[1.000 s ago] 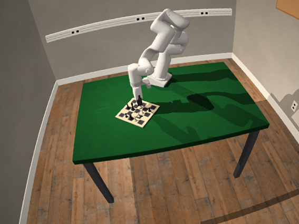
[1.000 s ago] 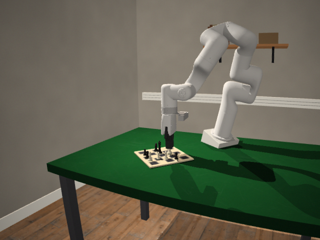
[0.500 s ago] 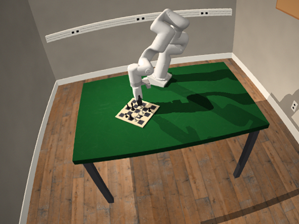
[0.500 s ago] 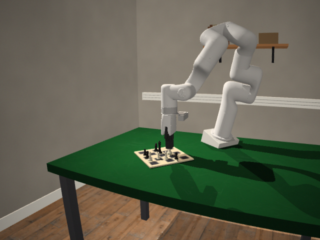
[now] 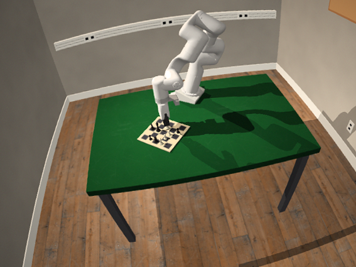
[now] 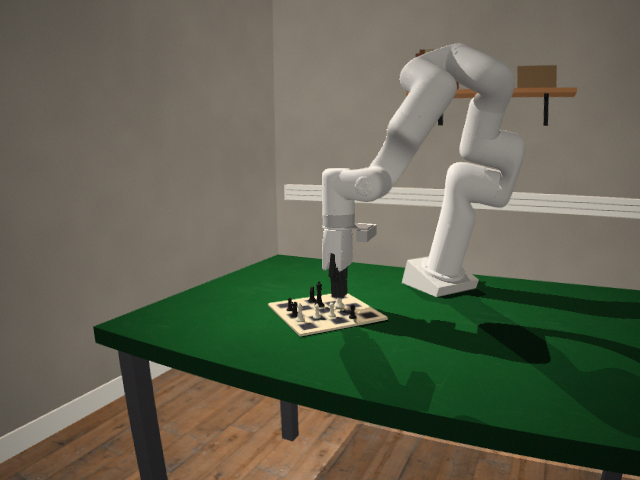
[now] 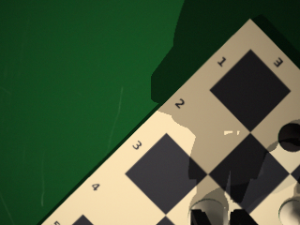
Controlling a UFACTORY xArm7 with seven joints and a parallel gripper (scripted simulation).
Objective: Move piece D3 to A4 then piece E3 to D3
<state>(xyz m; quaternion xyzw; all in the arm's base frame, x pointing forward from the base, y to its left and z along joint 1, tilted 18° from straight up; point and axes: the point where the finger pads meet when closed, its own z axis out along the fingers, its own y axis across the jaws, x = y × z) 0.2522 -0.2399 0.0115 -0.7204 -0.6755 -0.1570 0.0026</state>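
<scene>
A small chessboard (image 5: 170, 148) (image 6: 309, 330) (image 7: 112, 189) lies on the green table (image 5: 126, 169) (image 6: 217, 335). My gripper (image 5: 166, 123) (image 6: 338, 298) (image 7: 211, 219) points straight down over the board's far side and is shut on a white piece (image 6: 339, 304) (image 7: 206, 206). In the wrist view the piece is down at board level, over the light square beside the dark square of row 3, about D3. That dark square, E3 (image 7: 164, 172), is bare. I cannot tell whether the piece's base touches the board.
Several black and white pieces stand close around the gripper, among them a tall black one (image 6: 318, 293) (image 5: 151, 126), a black one (image 7: 291, 136) and a white one (image 7: 292, 212). The arm's base (image 5: 191, 95) (image 6: 439, 279) stands behind the board.
</scene>
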